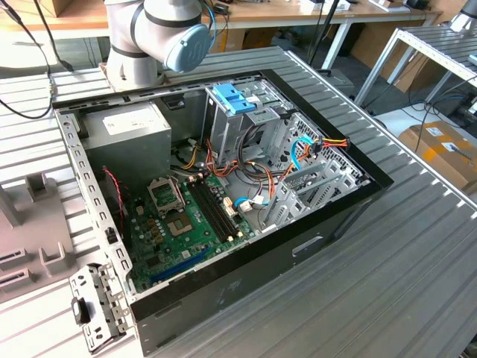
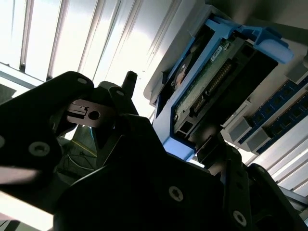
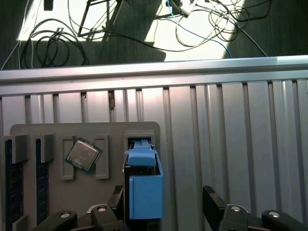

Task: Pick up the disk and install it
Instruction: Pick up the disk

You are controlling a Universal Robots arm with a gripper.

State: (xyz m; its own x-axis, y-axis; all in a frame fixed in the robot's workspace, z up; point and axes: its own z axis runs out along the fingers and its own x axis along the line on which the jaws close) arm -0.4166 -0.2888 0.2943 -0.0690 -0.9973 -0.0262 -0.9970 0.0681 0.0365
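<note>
Gripper [image 3: 163, 191] astride disk [image 3: 144, 185] in tray [image 3: 48, 130]

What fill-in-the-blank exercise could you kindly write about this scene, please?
1. The upright disk is framed in light ___ plastic.
2. The gripper straddles it, its fingers ___ rather than shut.
3. The grey tray holds ___ square processor chip.
Missing words: blue; open; one.

My claw [image 3: 162, 202] is black. The disk [image 3: 144, 187] frame is light blue. The worktop [image 3: 231, 134] is ribbed grey.
</note>
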